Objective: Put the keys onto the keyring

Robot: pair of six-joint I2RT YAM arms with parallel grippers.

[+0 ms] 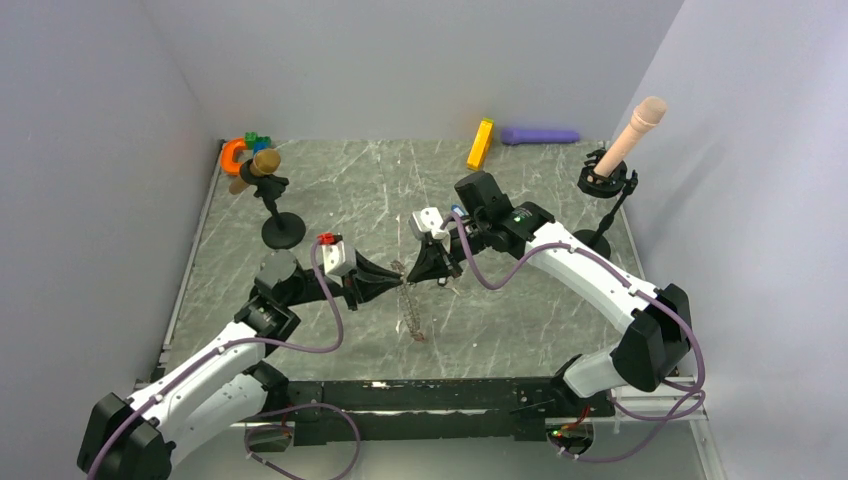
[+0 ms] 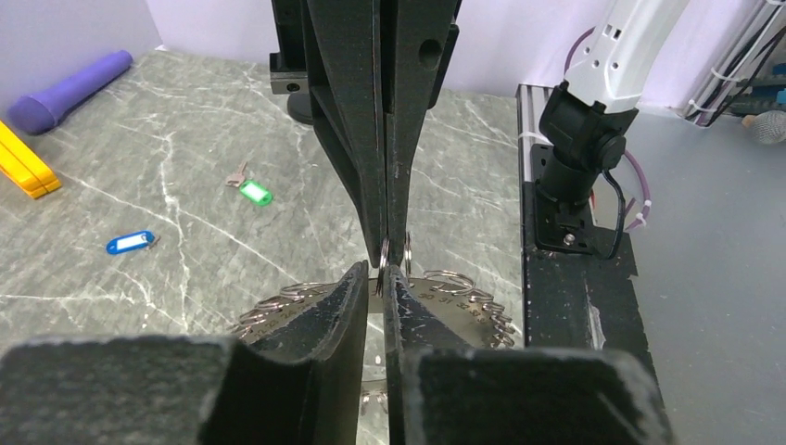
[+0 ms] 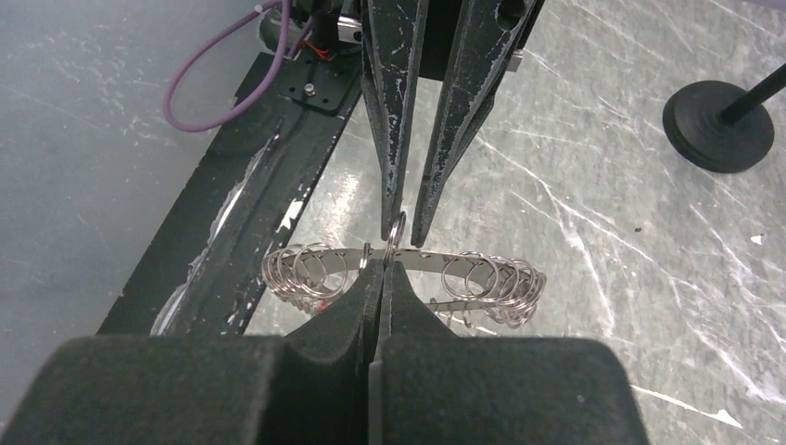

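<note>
Top external: both claws meet over the surface (image 1: pixel 350 190), keyring (image 1: pixel 414 315) dangling between them. Left wrist: left claw (image 2: pixel 375 278) narrowed to a slit around one split ring — green key (image 2: pixel 253 193) and blue key (image 2: pixel 130 243) lie apart beyond. Right wrist: right claw (image 3: pixel 382 271) clamped shut on the keyring's band.

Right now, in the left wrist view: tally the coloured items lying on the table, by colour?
Green plastic key tag: 1
Blue plastic key tag: 1
Yellow oblong block: 1
Purple cylinder: 1
Total: 4
</note>
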